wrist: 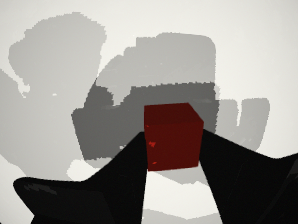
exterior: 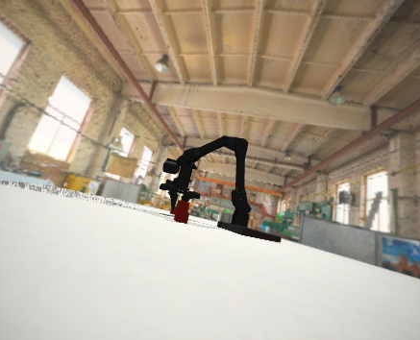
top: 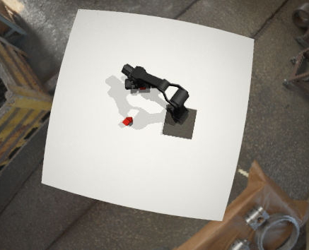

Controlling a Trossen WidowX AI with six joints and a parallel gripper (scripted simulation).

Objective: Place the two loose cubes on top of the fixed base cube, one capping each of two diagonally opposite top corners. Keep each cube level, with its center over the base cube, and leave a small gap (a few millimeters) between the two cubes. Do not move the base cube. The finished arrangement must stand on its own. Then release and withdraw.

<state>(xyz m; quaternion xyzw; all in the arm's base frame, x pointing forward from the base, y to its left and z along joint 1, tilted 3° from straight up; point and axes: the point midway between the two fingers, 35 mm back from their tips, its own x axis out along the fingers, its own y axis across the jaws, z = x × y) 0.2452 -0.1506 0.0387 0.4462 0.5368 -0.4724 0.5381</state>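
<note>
My gripper (top: 138, 86) (exterior: 182, 199) (wrist: 170, 136) is low over the white table (top: 93, 169), shut on a dark red cube (wrist: 172, 125). The cube sits squarely between the two black fingers in the wrist view. In the overhead view only a sliver of this cube (top: 143, 88) shows under the gripper. In the exterior view, red (exterior: 181, 212) shows right below the fingers, down at the table surface. A second red cube (top: 127, 121) lies apart on the table, nearer the front, in the arm's shadow. This is the separate base cube.
The arm's dark square base plate (top: 179, 128) (exterior: 252, 230) sits to the right of the cubes. The table edges are far from the gripper on all sides.
</note>
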